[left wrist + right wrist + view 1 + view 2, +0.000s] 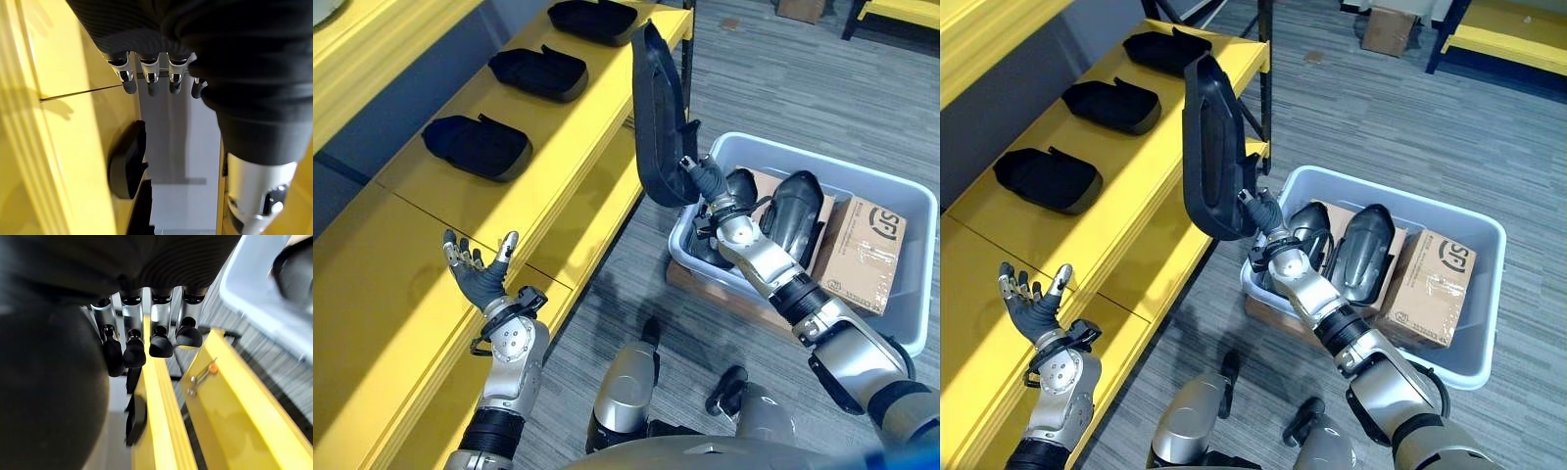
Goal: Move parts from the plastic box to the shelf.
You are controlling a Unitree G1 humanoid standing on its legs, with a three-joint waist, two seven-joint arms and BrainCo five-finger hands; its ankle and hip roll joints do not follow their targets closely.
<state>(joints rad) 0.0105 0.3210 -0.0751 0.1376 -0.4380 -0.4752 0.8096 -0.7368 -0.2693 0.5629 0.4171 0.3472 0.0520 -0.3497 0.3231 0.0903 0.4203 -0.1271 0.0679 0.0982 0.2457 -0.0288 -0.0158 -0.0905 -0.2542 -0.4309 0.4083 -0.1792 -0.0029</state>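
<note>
My right hand (pixel 708 182) is shut on the lower end of a long black plastic part (pixel 658 117), held upright in the air between the grey plastic box (pixel 901 201) and the yellow shelf (pixel 548 147). In the right wrist view the fingers (pixel 161 340) curl against the dark part (pixel 49 396). Three black parts lie in a row on the shelf (pixel 478 146) (pixel 539 72) (pixel 594 20). More black parts (pixel 793 211) stay in the box. My left hand (pixel 475 269) hovers open, thumb up, above the lower shelf board; its straight fingers (pixel 149 73) show in the left wrist view.
A cardboard carton (pixel 862 255) stands inside the box at its right. The box rests on another carton on the grey carpet (pixel 783 88). A lower yellow shelf board (pixel 382 352) runs along my left. More yellow furniture (pixel 1508 34) and a carton (pixel 1389 27) stand far back.
</note>
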